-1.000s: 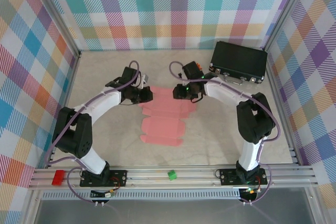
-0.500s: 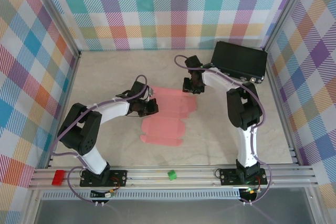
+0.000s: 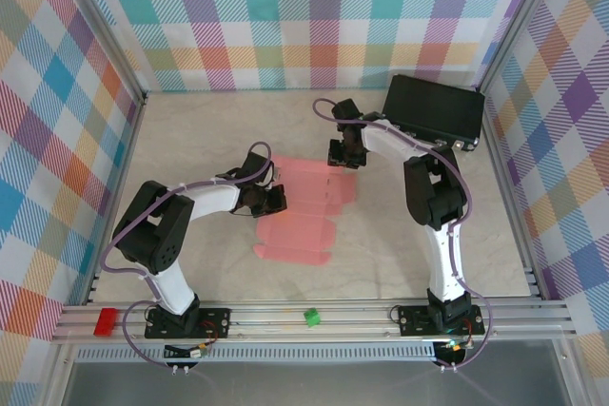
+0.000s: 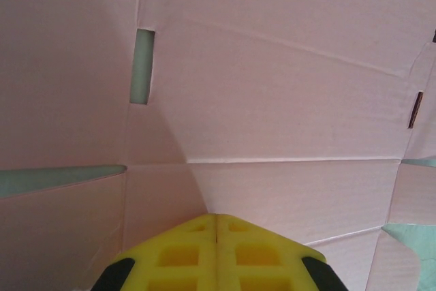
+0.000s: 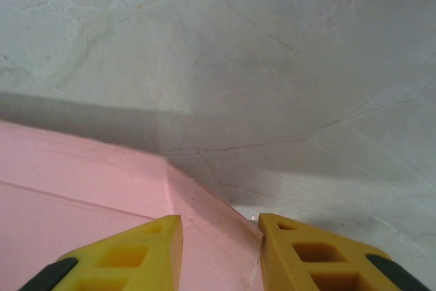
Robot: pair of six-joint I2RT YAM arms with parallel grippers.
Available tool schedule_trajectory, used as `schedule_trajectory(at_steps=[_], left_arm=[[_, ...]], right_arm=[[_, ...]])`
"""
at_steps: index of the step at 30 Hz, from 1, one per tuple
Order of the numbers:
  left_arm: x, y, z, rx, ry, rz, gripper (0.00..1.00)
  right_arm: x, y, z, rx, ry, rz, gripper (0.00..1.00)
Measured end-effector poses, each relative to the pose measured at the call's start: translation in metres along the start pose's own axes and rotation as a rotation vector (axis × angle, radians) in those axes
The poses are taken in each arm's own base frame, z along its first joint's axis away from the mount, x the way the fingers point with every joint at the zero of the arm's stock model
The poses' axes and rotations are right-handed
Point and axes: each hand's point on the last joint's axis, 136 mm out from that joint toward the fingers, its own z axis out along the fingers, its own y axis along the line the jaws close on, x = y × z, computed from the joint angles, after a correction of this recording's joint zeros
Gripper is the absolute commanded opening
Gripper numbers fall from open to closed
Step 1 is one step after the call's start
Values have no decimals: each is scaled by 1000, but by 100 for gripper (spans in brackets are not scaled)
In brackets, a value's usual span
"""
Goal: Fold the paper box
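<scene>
The paper box [image 3: 306, 227] lies as a flat salmon-pink cut-out sheet in the middle of the table. My left gripper [image 3: 275, 200] rests on its left part. In the left wrist view its yellow fingertips [image 4: 216, 217] are shut together, pressing down on the pink card [image 4: 272, 100] with nothing between them. My right gripper [image 3: 343, 155] is at the sheet's far right corner. In the right wrist view its jaws [image 5: 220, 226] stand apart, with a slightly raised corner flap [image 5: 204, 216] of the sheet lying between them, its edge against the right finger [image 5: 300, 247].
A black hard case [image 3: 433, 108] stands at the back right, just beyond the right arm. A small red block [image 3: 106, 320] and a green block [image 3: 311, 317] sit on the front rail. Checked walls close in the table on three sides.
The right gripper has moved back to the sheet's far right corner. The left gripper has come down onto the sheet, staying shut.
</scene>
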Motion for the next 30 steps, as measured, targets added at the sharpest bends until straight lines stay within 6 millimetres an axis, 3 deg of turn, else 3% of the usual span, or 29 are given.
schedule_trajectory(at_steps=[12,20,30], left_arm=[[0,1,1,-4,0,0,0],[-2,0,1,-4,-1,4,0],[-2,0,2,-8,4,6,0]], right_arm=[[4,17,-1,-84,24,-16,30],[-4,47,-10,-200,18,-52,33],[-3,58,13,-259,61,-53,34]])
